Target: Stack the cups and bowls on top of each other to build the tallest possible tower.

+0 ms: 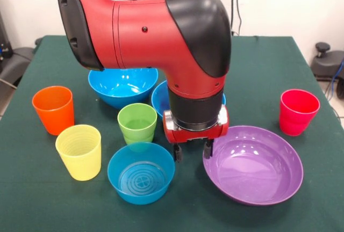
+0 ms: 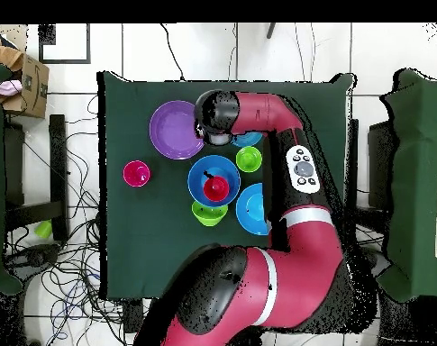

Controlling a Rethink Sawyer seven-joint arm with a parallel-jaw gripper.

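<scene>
Beside purple bowl (image 1: 252,166), open claw (image 1: 192,150)

From above we see the red arm (image 2: 285,117) reaching over the green desk (image 2: 150,252). Its head hangs beside the purple bowl (image 2: 172,131). A red cup (image 2: 216,187) sits inside a blue bowl (image 2: 204,171), and a pinkish-red cup (image 2: 136,173) stands well apart.

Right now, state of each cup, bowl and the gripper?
gripper: open, empty
red cup: upright in one large blue bowl
other large blue bowl: upright, empty
purple bowl: upright, empty
small blue bowl: upright, empty
small green bowl: empty
orange cup: upright, unstacked
yellow cup: upright, unstacked
light green cup: upright, unstacked
pinkish-red cup: upright, unstacked
</scene>
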